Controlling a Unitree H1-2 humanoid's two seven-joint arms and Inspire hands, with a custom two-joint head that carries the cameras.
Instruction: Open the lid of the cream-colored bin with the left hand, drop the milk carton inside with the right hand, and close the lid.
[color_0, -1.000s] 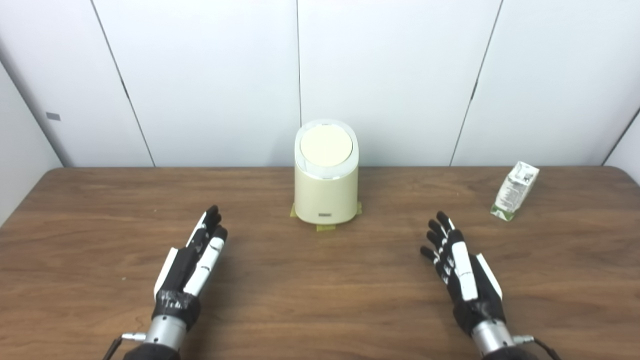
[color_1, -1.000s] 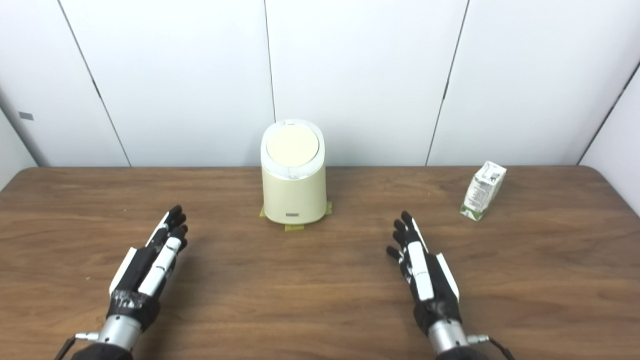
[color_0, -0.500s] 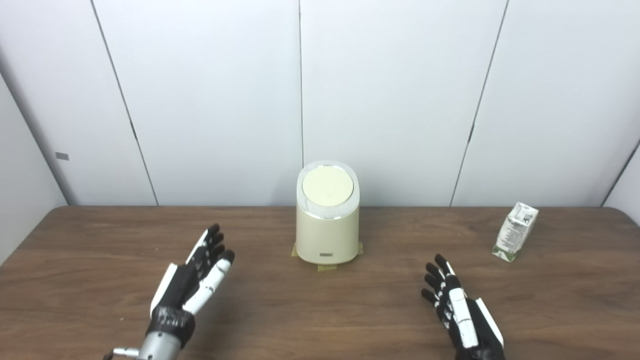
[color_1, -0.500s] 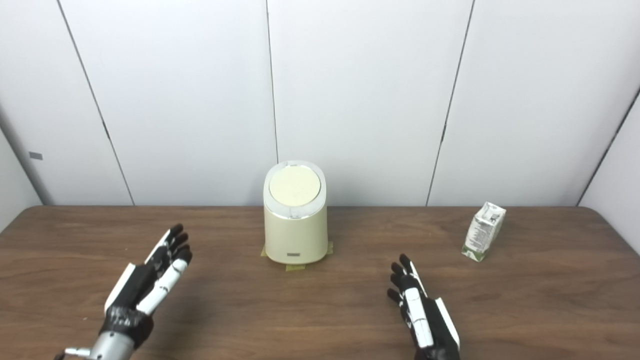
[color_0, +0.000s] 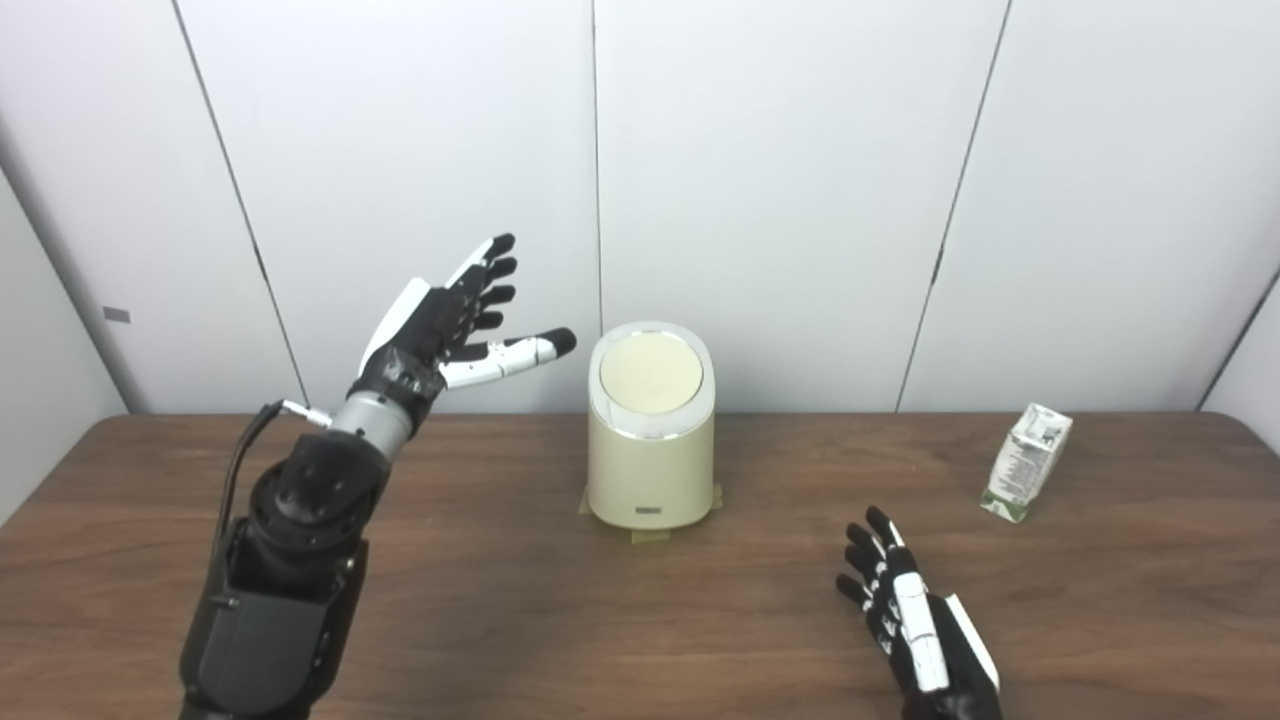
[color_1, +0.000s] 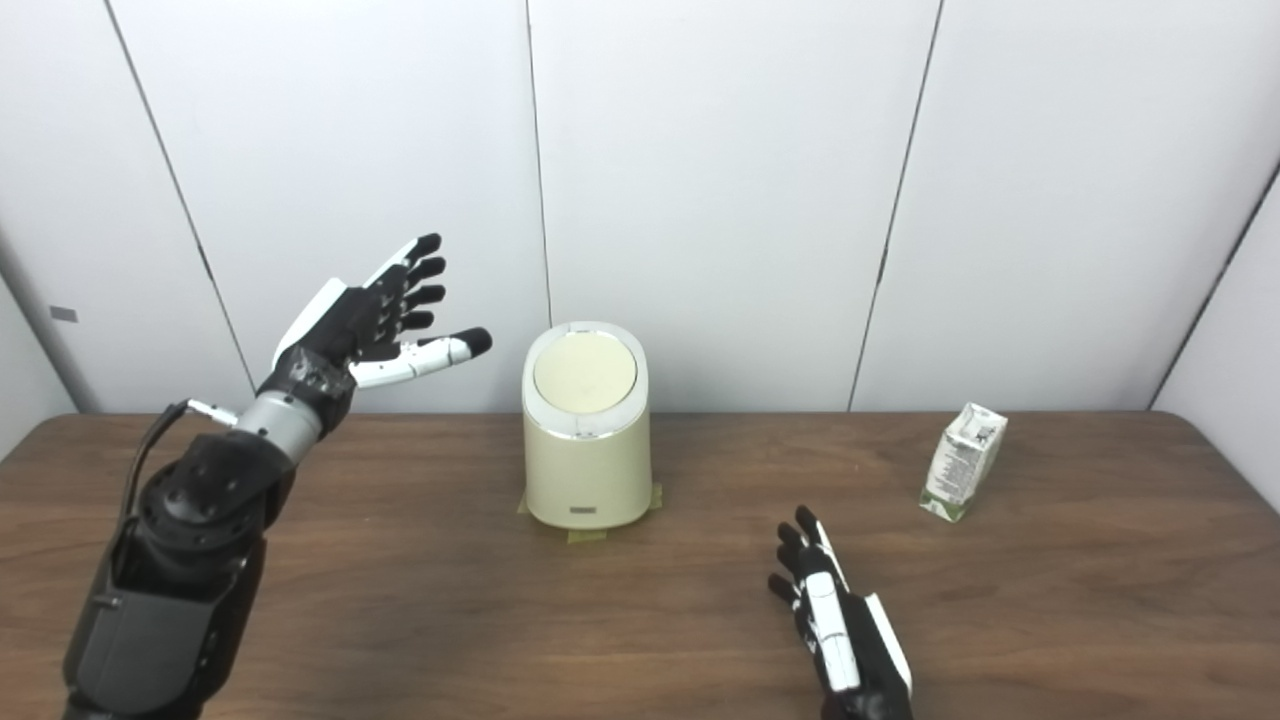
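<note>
Task status: no step is complete. The lid (color_0: 650, 374) of the cream-colored bin (color_0: 651, 470) sits flat and closed on the bin top. The milk carton (color_0: 1026, 463) stands untouched on the table (color_0: 520, 620), leaning slightly.

Left hand (color_0: 445, 325): raised above table level, fingers spread wide, thumb extended toward the bin, holding nothing. The bin lies to the right of this hand and somewhat lower; the thumb tip is near the lid rim but clear of it. Judged step in hand: approach to the lid for opening.

Right hand (color_0: 915, 625): low over the near part of the table, fingers extended and slightly apart, holding nothing. The milk carton lies ahead of this hand and further to the right, well apart from it. The bin lies ahead and to its left.

Remaining steps: open the lid, grasp the carton, carry it over the bin opening, release it, close the lid.

Surface: a dark brown wood-grain table. The bin base sits on yellowish tape markers (color_0: 652, 536), which show at its front and sides. Nothing else is visible on the table.

Room: plain white wall panels (color_0: 780, 180) with thin dark vertical seams stand directly behind the far table edge. A small grey tag (color_0: 116, 314) is fixed to the leftmost panel.
</note>
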